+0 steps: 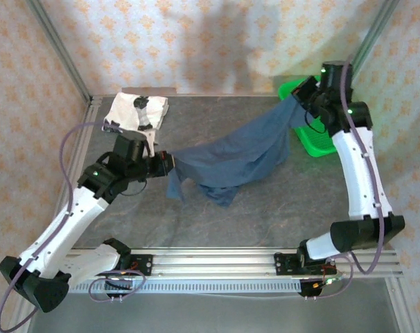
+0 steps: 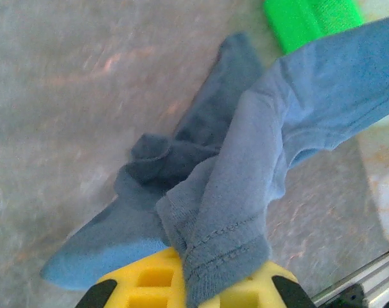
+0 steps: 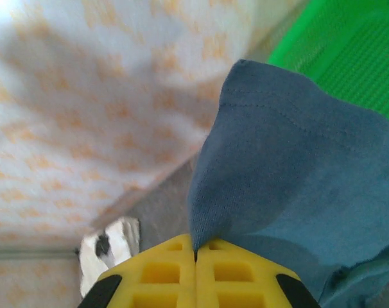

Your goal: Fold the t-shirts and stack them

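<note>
The left jaws are shut tight. They pinch the stitched edge of the blue shirt (image 1: 238, 156). In the left wrist view the cloth bunches up right at the yellow pads (image 2: 149, 282) and spills out in front of them.

The right jaws are shut tight too. They pinch another edge of the same shirt. In the right wrist view the two yellow pads meet, with the cloth squeezed in the crack between them.

The blue shirt hangs like a hammock from one pair of jaws to the other. It is high at the right jaws and lower at the left jaws. Its middle sags down below both, with loose folds drooping to the desk (image 1: 279, 215). I cannot tell how much of it lies on the desk.

The white shirt (image 1: 135, 111) with black patches lies folded on the desk. It is past the left jaws and a little to their left, near but not touching them. It is well apart from the right jaws.

The green basket (image 1: 314, 139) sits on the desk just beside and under the right jaws. The blue shirt passes right by its edge.
</note>
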